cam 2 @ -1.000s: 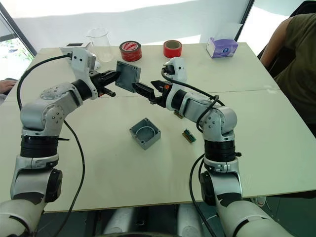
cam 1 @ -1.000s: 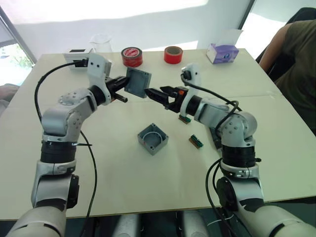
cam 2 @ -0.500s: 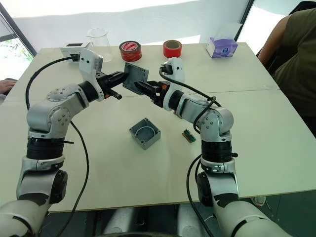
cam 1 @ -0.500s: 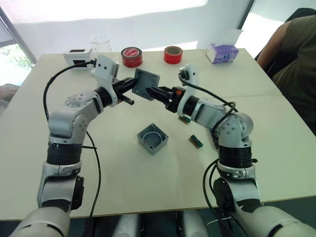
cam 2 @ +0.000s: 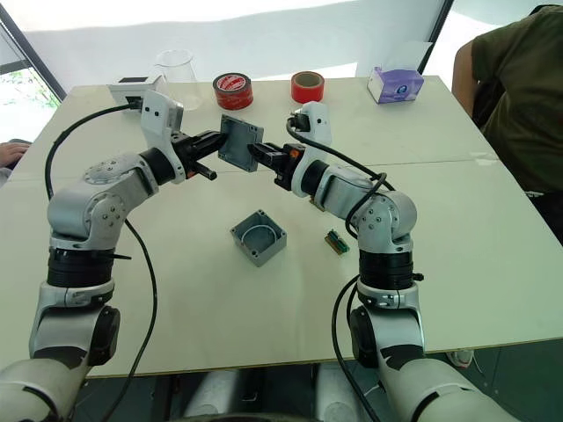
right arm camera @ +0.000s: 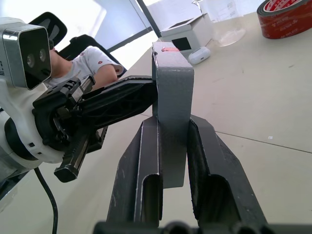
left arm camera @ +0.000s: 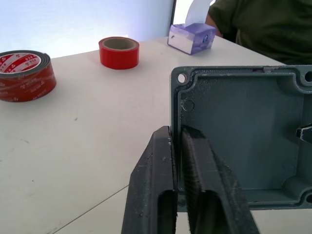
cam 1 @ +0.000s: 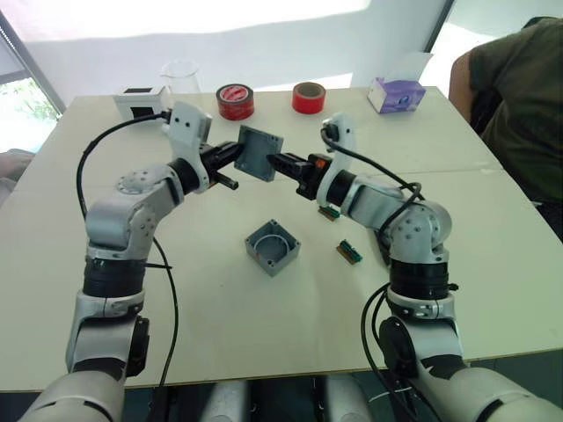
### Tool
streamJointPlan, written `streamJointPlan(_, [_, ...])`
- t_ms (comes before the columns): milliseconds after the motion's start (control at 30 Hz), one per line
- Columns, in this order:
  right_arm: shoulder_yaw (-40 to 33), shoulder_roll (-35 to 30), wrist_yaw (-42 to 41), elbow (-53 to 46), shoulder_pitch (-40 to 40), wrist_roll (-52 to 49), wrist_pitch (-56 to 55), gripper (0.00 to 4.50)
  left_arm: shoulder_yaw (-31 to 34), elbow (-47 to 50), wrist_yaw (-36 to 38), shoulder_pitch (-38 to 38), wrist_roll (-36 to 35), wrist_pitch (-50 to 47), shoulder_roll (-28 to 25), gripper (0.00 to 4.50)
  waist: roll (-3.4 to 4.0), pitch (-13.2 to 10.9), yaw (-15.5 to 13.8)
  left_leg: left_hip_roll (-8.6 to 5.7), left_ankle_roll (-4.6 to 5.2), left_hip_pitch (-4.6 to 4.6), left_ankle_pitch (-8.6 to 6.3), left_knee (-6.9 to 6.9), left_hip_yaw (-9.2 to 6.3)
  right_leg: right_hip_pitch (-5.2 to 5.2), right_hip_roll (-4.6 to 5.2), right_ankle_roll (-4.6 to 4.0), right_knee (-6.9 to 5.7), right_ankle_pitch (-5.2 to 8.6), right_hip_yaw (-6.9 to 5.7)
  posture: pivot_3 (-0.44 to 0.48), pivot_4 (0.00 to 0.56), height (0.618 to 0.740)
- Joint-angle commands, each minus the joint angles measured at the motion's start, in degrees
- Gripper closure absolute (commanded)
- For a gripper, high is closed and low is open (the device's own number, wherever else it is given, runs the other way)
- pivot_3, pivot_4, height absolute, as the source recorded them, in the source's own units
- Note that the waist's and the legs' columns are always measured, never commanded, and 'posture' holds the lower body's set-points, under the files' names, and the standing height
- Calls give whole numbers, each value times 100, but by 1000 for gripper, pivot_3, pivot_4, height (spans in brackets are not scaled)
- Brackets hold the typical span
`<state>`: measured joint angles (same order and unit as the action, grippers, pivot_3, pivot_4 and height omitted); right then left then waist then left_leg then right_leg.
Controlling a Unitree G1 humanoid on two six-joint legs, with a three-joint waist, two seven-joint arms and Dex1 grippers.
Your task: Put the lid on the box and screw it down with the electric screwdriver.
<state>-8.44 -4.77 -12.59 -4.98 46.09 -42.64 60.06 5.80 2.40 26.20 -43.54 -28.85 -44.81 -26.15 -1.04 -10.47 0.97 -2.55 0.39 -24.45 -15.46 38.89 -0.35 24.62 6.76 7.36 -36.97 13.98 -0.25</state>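
I'm holding the one lid up on edge above the bench, my left end effector pinching one rim while my right end effector is clamping the opposite rim. Down on the bench, one open grey box is sitting just below the pair. Far back I'm counting two red tape rolls, one purple tissue box and one clear beaker.

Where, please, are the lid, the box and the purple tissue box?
lid [left arm camera: 243,136], left wrist view, its hollow inner face.
box [cam 1: 273,247], left eye view, its open top.
purple tissue box [cam 1: 396,95], left eye view, its front side.
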Motion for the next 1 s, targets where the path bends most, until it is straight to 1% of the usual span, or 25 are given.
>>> streamJointPlan(33, [-46, 36, -27, -275, 27, -160, -26, 4365, 230, 171, 101, -182, -127, 7, -95, 2497, 0, 0, -4, 0, 0, 0, 0, 0, 0, 0, 0, 0, 0, 0, 0, 0, 150, 740])
streamJointPlan(100, [-37, 2, -29, -292, 19, -148, -38, 4365, 361, 168, 184, -200, -242, -136, -230, 1711, 0, 0, -1, 0, 0, 0, 0, 0, 0, 0, 0, 0, 0, 0, 0, 0, 150, 740])
streamJointPlan(133, [-17, -45, -51, -330, 7, -119, -61, 4365, 524, 167, 277, -231, -418, -322, -360, 1426, 0, 0, 2, 0, 0, 0, 0, 0, 0, 0, 0, 0, 0, 0, 0, 0, 150, 740])
streamJointPlan(233, [87, -247, -167, -506, -53, 56, -278, 4365, 826, 195, 510, -263, -740, -647, -735, 1426, 3, -2, 20, 3, 1, 0, 0, -1, 0, 2, -4, 0, 0, 0, 0, 0, 150, 740])
streamJointPlan(300, [557, -662, -399, -963, -247, 686, -945, 4365, 805, 167, 703, -201, -702, -666, -1033, 1426, 4, -3, 11, 3, 1, 0, -1, -1, 1, 4, -4, 0, 0, 0, 0, 0, 150, 740])
streamJointPlan(333, [920, -964, -498, -1285, -422, 1171, -1396, 4365, 771, 124, 784, -179, -683, -650, -1122, 1426, 4, -3, 3, 2, 2, 0, -1, -1, 1, 3, -4, 0, 1, 0, 0, 0, 150, 740])
streamJointPlan(367, [1312, -1298, -582, -1615, -630, 1682, -1831, 4365, 729, 69, 831, -180, -684, -644, -1150, 1661, 5, -3, -22, 0, 3, 0, -2, -1, 1, 2, -4, 1, 1, 1, 0, 0, 150, 740])
streamJointPlan(400, [1541, -1525, -653, -1799, -780, 2009, -2139, 4365, 688, 34, 836, -201, -693, -647, -1138, 1919, 4, -3, -38, -2, 6, 0, -3, -1, 0, 1, -3, 1, 2, 1, -1, 0, 150, 740])
streamJointPlan(467, [2132, -2039, -693, -2221, -1150, 2888, -2850, 4365, 535, -74, 944, -205, -638, -560, -1110, 2574, 3, -3, -37, -5, 9, 0, -5, 5, 0, -4, -1, 1, 4, 1, -1, 0, 150, 740])
streamJointPlan(533, [2385, -2246, -715, -2350, -1347, 3347, -3250, 4365, 435, -131, 1011, -204, -567, -481, -1096, 3425, 1, -3, -14, -5, 9, 1, -5, 9, 2, -7, -1, 2, 4, 1, -1, 0, 150, 740])
streamJointPlan(600, [2667, -2434, -683, -2481, -1550, 3927, -3633, 4365, 335, -199, 1126, -188, -522, -397, -1095, 4110, 2, -3, 1, -2, 9, 2, -5, 9, 2, -6, -4, 2, 3, 1, -1, 0, 150, 740])
streamJointPlan(633, [3083, -2647, -547, -2622, -1811, 4642, -3909, 4365, 243, -320, 1269, -162, -466, -277, -1081, 4415, 2, -3, 2, -2, 9, 2, -5, 9, 3, -4, -5, 2, 3, 1, -1, 0, 150, 740])
streamJointPlan(667, [3267, -2844, -485, -2694, -2056, 5106, -4188, 4365, 135, -392, 1307, -183, -407, -206, -1002, 4415, 2, -3, -3, 3, 8, 2, -5, 8, 3, -4, -7, 2, 3, 2, 0, 0, 150, 740])
streamJointPlan(700, [3618, -3201, -356, -2737, -2323, 6023, -4667, 4365, -45, -507, 1392, -216, -300, -57, -901, 4415, 1, -2, -17, 2, 8, 2, -5, 7, 3, -4, -7, 2, 3, 2, 0, 0, 150, 740])
streamJointPlan(733, [3838, -3439, -269, -2757, -2507, 6669, -5014, 4365, -168, -590, 1457, -243, -216, 51, -828, 4415, 0, -2, -47, 0, 9, 2, -5, 7, 3, -4, -7, 2, 5, 3, 0, 0, 150, 740])
streamJointPlan(767, [3999, -3614, -104, -2725, -2691, 7317, -5317, 4365, -299, -639, 1568, -278, -167, 134, -760, 4415, 0, -2, -61, -8, 9, 1, -5, 8, 2, -7, -5, 2, 7, 2, -2, 0, 150, 740])
streamJointPlan(833, [4185, -3747, 172, -2605, -2894, 8122, -5826, 4365, -469, -696, 1788, -316, -97, 244, -708, 4415, -3, -4, -55, -20, 10, 0, -6, 15, 4, -14, -2, 3, 36, 2, -2, 0, 150, 740])
streamJointPlan(867, [4186, -3813, 297, -2525, -2978, 8351, -6106, 4365, -553, -705, 1844, -345, -54, 273, -660, 4415, -4, -4, -37, -20, 10, 0, -5, 16, 4, -16, -3, 4, 38, 1, -2, 0, 150, 740])
streamJointPlan(1000, [4009, -3541, 215, -2348, -3284, 8626, -6129, 4365, -689, -814, 2045, -430, 26, 279, -622, 4415, -6, -3, -6, -4, 8, 2, -5, 17, 4, -16, -14, 4, 39, 1, -1, 0, 150, 740])
